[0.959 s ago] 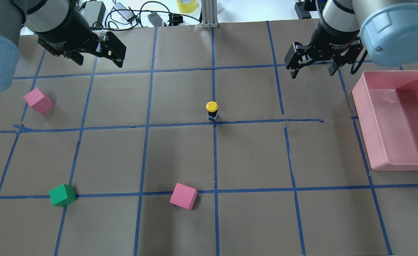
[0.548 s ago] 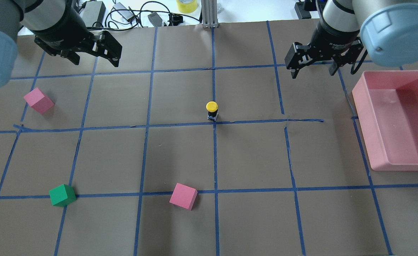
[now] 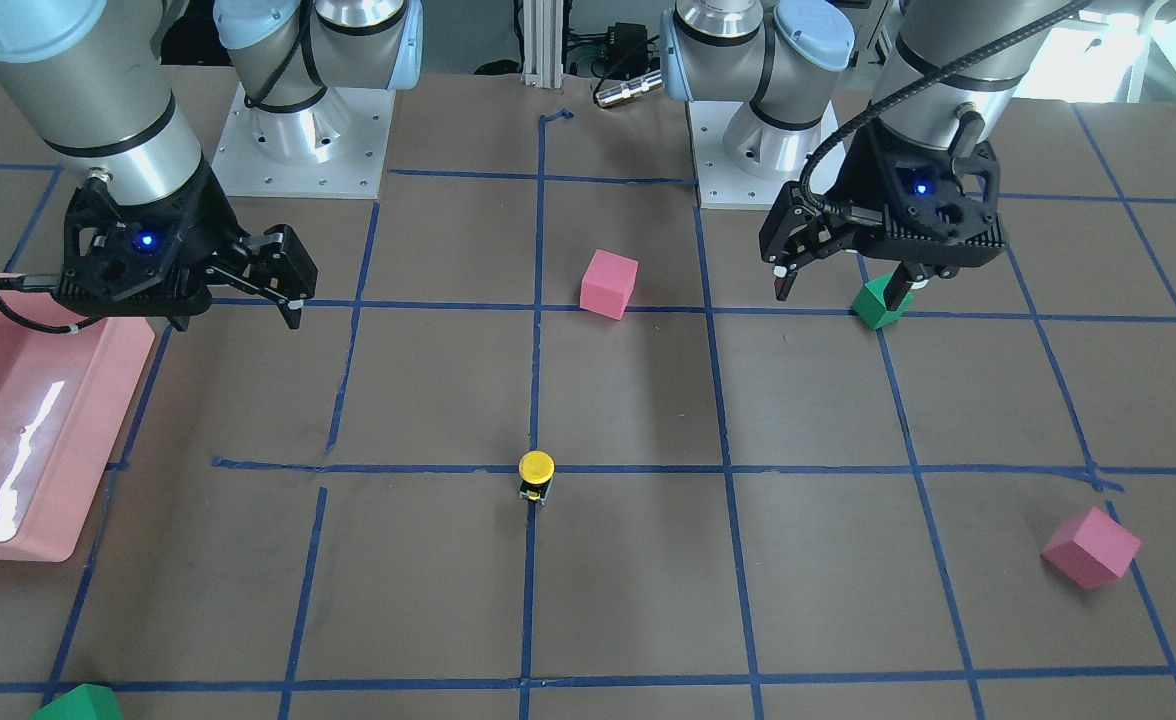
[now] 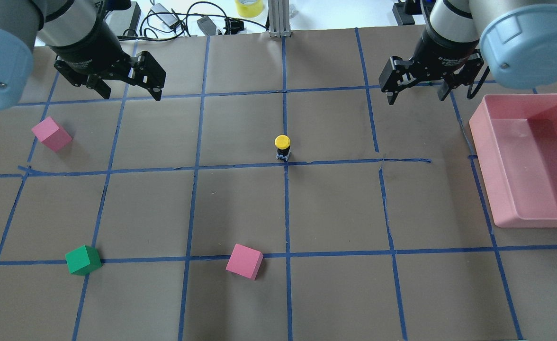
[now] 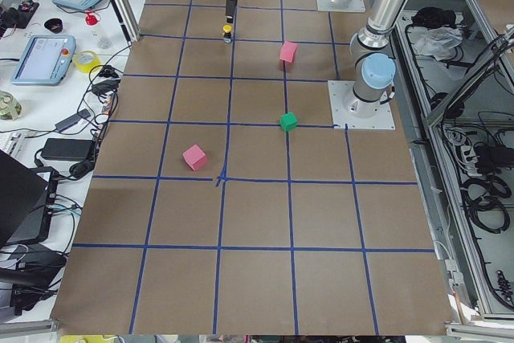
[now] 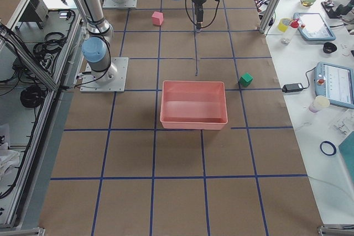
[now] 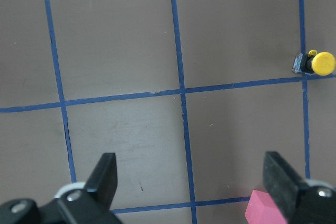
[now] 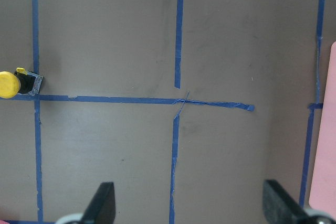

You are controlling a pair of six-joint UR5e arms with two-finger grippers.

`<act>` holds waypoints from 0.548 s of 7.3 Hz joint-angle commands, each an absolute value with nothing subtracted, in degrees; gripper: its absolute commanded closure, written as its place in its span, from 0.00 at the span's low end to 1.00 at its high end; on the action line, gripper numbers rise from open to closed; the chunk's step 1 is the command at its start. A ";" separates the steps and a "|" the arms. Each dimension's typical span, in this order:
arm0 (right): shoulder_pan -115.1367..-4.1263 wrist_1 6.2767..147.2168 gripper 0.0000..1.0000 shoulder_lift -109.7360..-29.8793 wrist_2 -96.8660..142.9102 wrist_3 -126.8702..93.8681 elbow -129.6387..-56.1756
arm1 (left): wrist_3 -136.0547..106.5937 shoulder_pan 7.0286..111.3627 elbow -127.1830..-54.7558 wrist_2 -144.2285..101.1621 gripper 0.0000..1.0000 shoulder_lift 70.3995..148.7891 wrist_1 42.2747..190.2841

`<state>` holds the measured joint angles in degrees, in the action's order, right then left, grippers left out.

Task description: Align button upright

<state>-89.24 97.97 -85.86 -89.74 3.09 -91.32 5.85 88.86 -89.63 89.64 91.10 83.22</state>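
Note:
The button stands upright at the table's middle, yellow cap on top, on a crossing of blue tape lines. It also shows in the front view, at the right edge of the left wrist view and at the left edge of the right wrist view. My left gripper is open and empty, raised over the far left, well away from the button. My right gripper is open and empty, raised over the far right, next to the tray.
A pink tray lies at the right edge. A pink cube sits at the left, a green cube at the near left and another pink cube near the front middle. Cables and tape lie beyond the far edge.
My left arm has shifted a little, its gripper swinging back and then slightly nearer again, still open. The right arm and the button have not moved.

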 commanded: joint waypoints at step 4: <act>-89.21 98.00 0.00 -85.87 -89.65 3.08 -91.32 | 5.89 88.95 -89.65 89.65 0.00 90.62 86.13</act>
<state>-89.21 97.97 -85.86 -89.67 3.08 -91.32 5.88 88.94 -89.69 89.65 90.68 86.02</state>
